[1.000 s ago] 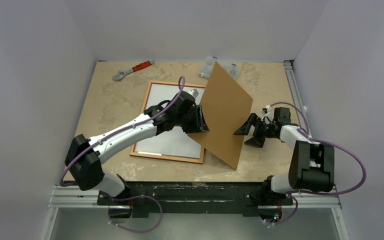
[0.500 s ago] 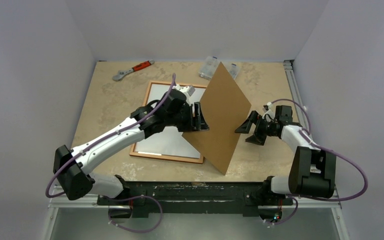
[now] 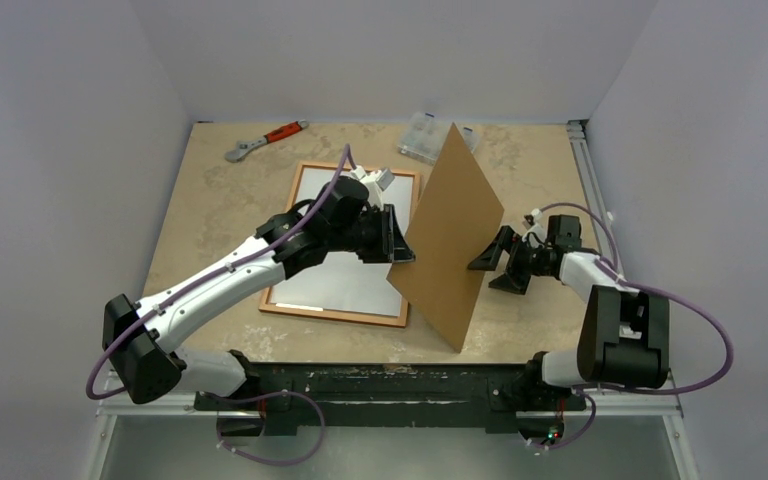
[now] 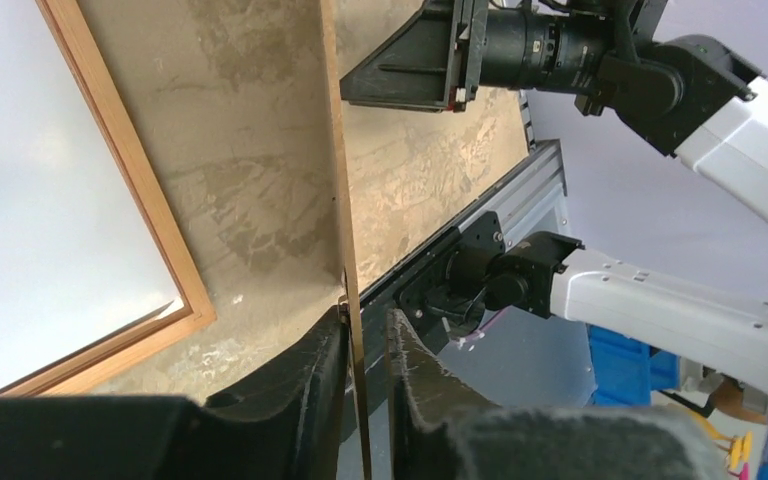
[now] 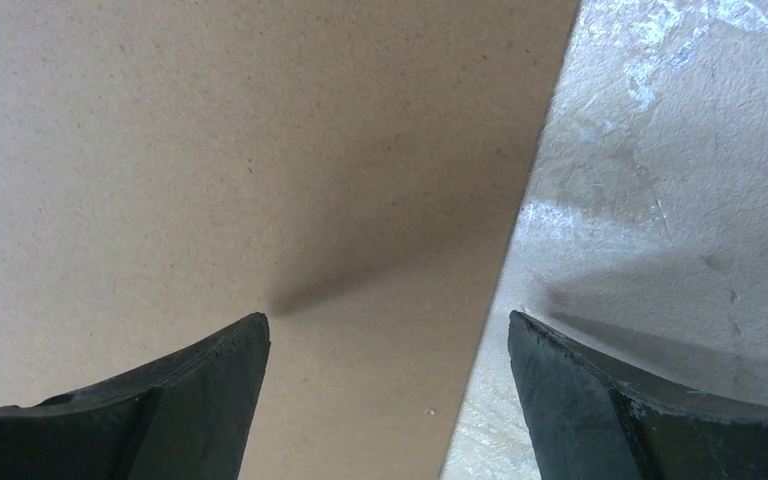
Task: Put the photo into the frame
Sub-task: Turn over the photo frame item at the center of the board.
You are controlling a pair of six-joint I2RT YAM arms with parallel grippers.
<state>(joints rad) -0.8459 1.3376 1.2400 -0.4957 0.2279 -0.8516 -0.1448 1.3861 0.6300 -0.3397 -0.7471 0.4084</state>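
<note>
Brown backing board slants over the table, its left edge raised, just right of the orange wooden frame. The frame lies flat with the photo inside, white back up. The left fingers straddle the board's edge, barely apart; whether they pinch it is unclear. The right fingers spread wide at its far face, holding nothing. The photo looks seated; next, probably, lowering the board squarely onto it.
</note>
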